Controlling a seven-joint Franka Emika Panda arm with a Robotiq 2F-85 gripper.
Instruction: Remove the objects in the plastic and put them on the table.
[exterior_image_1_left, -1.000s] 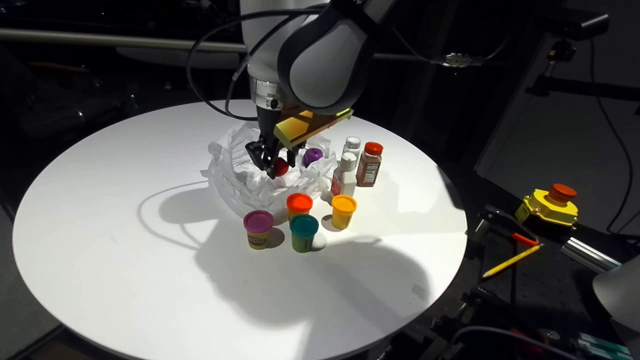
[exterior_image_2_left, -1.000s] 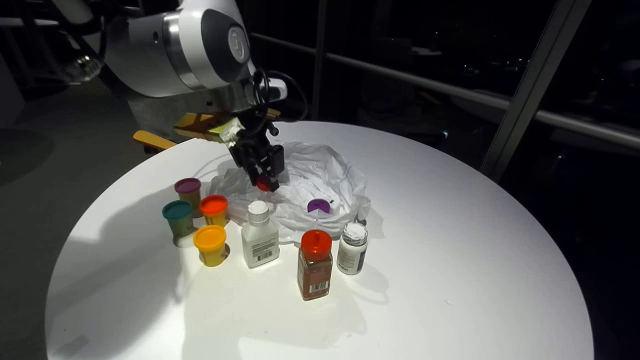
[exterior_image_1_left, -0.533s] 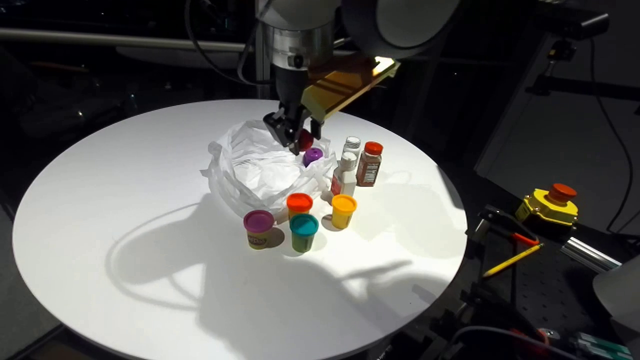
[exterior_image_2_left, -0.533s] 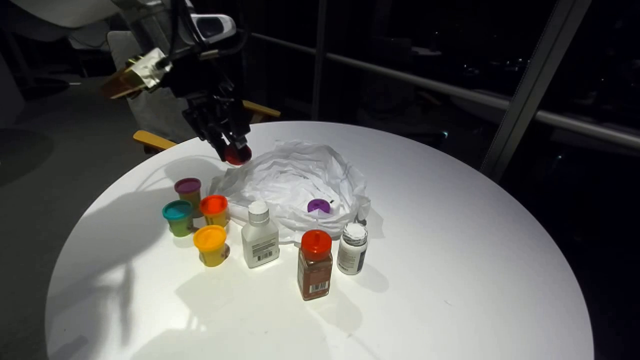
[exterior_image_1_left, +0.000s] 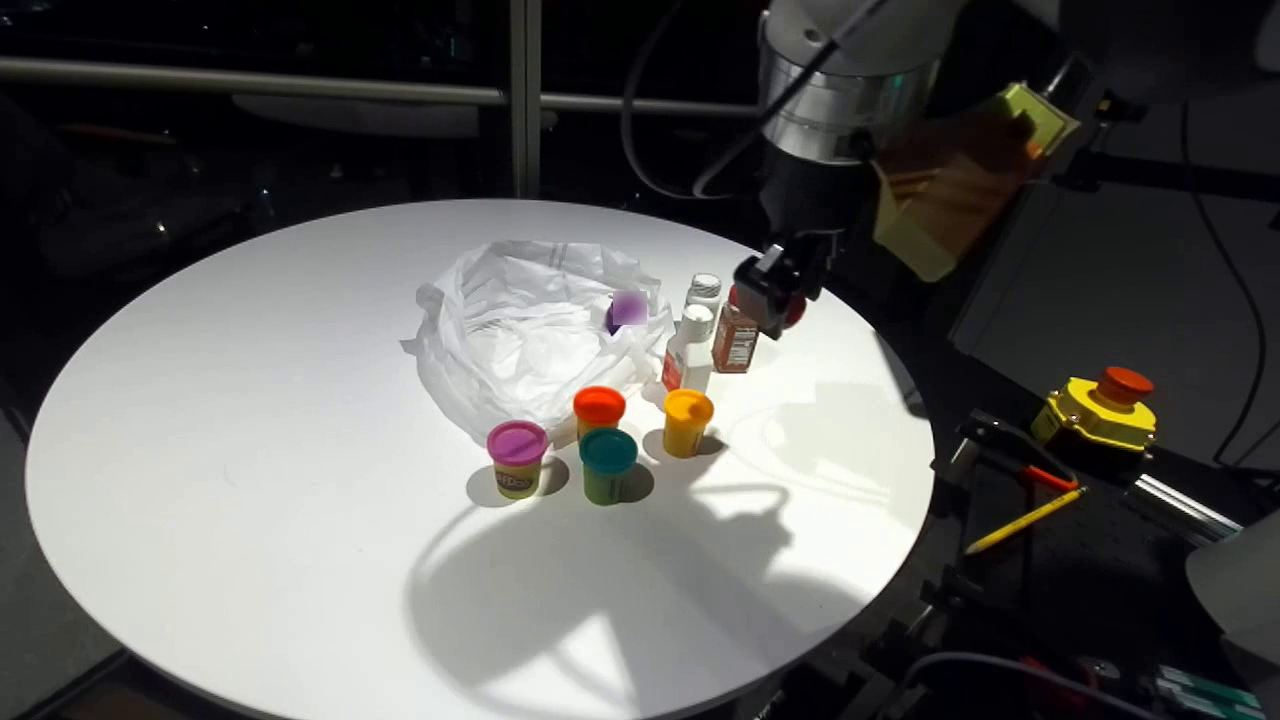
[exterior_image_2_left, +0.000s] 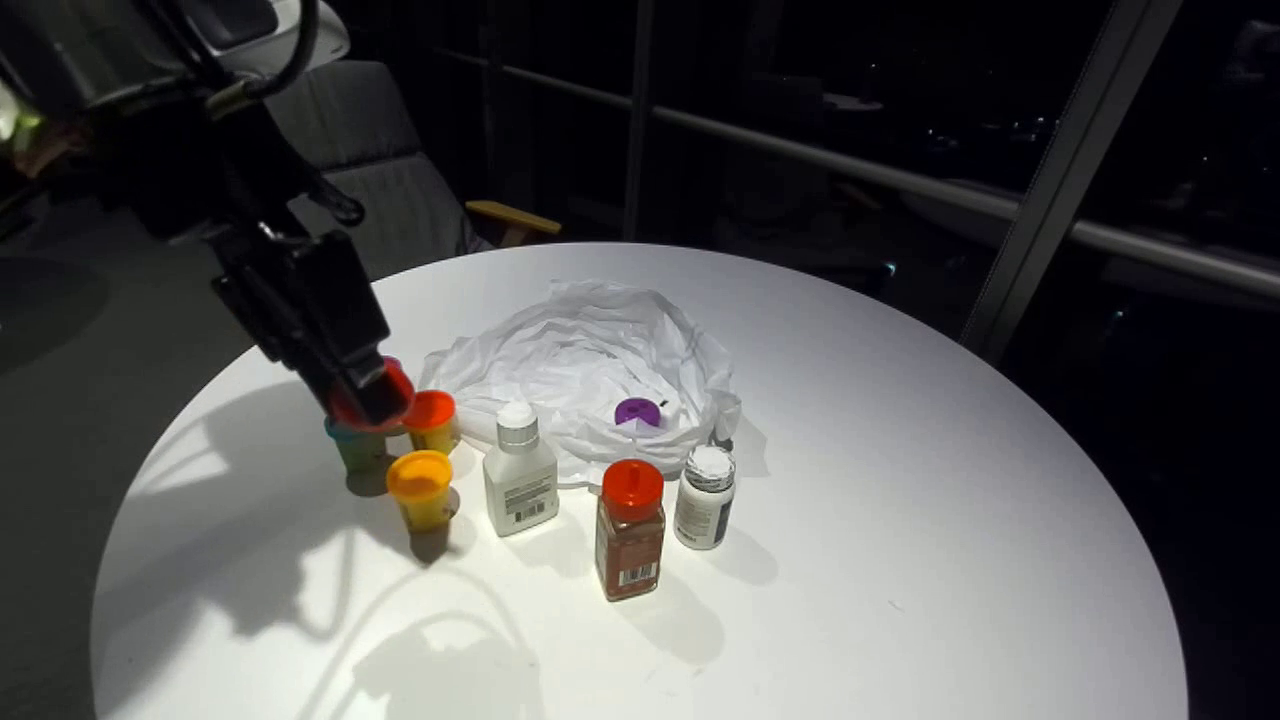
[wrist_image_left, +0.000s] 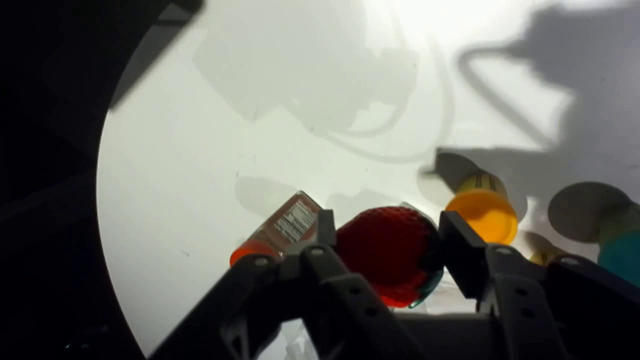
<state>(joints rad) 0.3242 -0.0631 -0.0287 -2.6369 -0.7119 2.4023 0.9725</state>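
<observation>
Your gripper (wrist_image_left: 392, 240) is clamped on a strawberry (wrist_image_left: 382, 250): one fingertip each side, green end by one of them. You have it in the air above the table (exterior_image_1_left: 220, 480).

Below, all upright on the table: spice jar (exterior_image_2_left: 630, 545) with a red lid, white bottle (exterior_image_2_left: 520, 485), white pill bottle (exterior_image_2_left: 704, 505). All three stand near the plastic bag (exterior_image_2_left: 600, 320); in an exterior view they're between it and the table's near edge, spice jar closest to that edge. Next to them, close together: magenta-lidded Play-Doh tub (exterior_image_1_left: 516, 450) with logo showing, teal-lidded tub (exterior_image_2_left: 360, 452), red-lidded tub (exterior_image_1_left: 598, 405), orange-lidded tub (exterior_image_1_left: 687, 425). In an exterior view your gripper and strawberry hide most of the magenta-lidded Play-Doh tub and part of the teal-lidded tub.

Bag's crumpled, mouth up, nearer the table's far edge than the near one in both exterior views. Inside, by the wall next to the bottles: a purple piece (exterior_image_2_left: 637, 411), partly covered, can't tell what it is.

Past the table's edge, in an exterior view: black bench (exterior_image_1_left: 1110, 580) carrying a yellow e-stop box (exterior_image_1_left: 1095, 420) and a yellow pencil (exterior_image_1_left: 1025, 520). Chair (exterior_image_2_left: 350, 150) beyond the far edge, in an exterior view.
</observation>
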